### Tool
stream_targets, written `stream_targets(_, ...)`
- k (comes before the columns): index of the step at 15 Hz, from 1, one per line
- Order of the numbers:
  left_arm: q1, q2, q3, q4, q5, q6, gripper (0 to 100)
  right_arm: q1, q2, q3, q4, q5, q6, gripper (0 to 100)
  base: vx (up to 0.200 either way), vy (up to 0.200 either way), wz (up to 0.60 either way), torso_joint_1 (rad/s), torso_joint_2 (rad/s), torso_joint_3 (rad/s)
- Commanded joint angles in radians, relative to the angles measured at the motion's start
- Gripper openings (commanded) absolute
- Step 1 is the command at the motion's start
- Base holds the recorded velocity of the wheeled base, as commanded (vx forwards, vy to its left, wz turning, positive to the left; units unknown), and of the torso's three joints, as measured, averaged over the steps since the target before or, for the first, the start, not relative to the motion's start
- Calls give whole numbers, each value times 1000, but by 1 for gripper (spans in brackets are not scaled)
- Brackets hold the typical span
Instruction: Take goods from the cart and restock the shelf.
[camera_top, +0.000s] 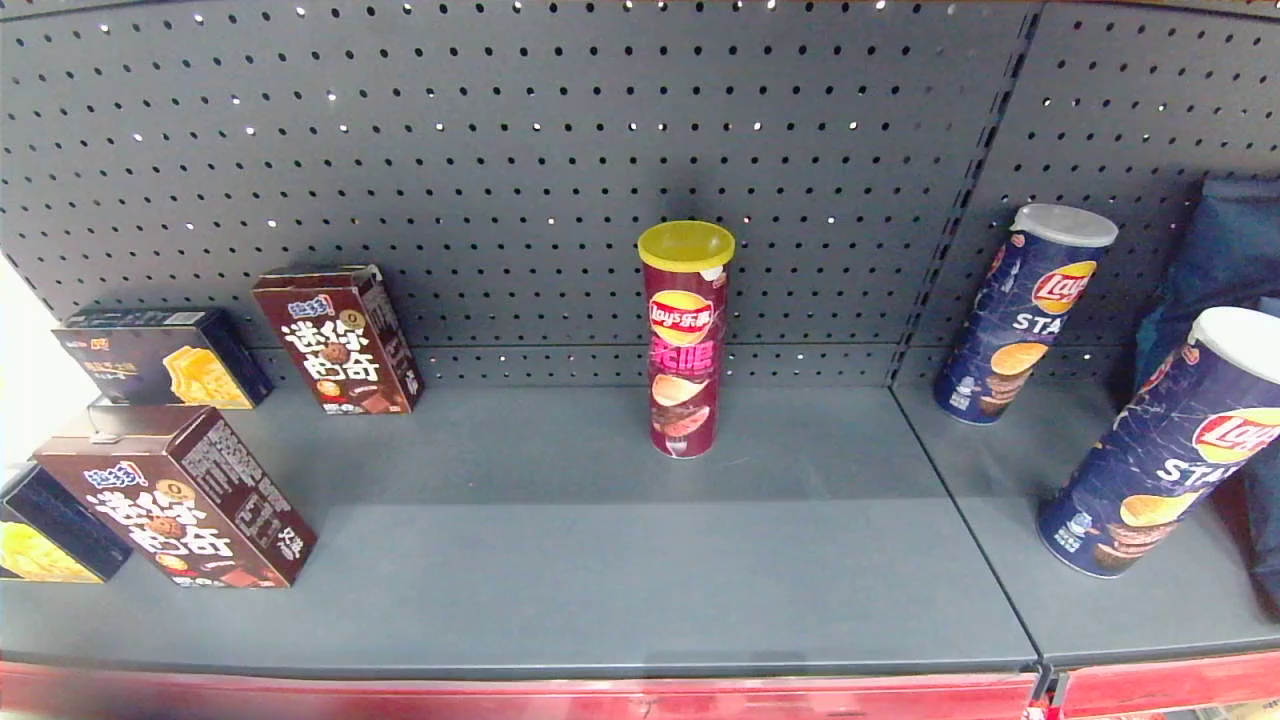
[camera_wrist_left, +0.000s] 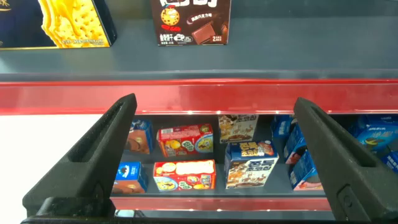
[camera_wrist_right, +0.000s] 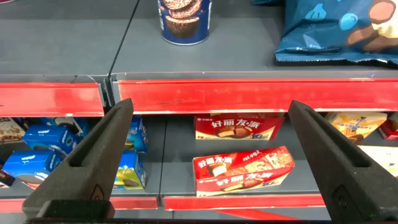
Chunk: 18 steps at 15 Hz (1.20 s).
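Both grippers are hanging in front of the red front rail of the shelving. The left gripper is holding its jaws wide apart and is gripping nothing; the right gripper is doing the same. Their black, wedge-shaped fingers are framing the lower tiers, where small cartons are sitting in rows. Judging from this posture, both arms are waiting with jaws ready to receive goods, and no item is being carried.

The shelf is presenting a matte grey deck backed by a perforated panel. Stock is standing label-forward, presumably so that shoppers are seeing the fronts.

- A maroon chip canister, a rigid cylinder with a yellow plastic lid, is standing upright at the centre, close to the panel.
- A far blue chip canister and a near blue chip canister, both with pale lids, are standing in the right bay.
- A far brown biscuit carton and a near brown biscuit carton are occupying the left end, each beside a dark blue cracker carton.
- A crinkled blue snack bag is lying at the far right.

Wide bare deck is surrounding the maroon canister; this zone is probably awaiting restocking.
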Motion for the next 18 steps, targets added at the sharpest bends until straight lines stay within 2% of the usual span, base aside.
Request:
stream_targets(1, 0, 1, 0, 0, 0, 0, 100, 0, 1, 0, -1, 0, 0, 100, 0, 0, 0, 0, 0, 0)
stream_targets(8, 0, 1, 0, 0, 0, 0, 100, 0, 1, 0, -1, 2, 0, 100, 0, 0, 0, 0, 0, 0)
stream_targets(18, 0, 1, 0, 0, 0, 0, 100, 0, 1, 0, 1, 0, -2, 100, 0, 0, 600, 5, 0, 1)
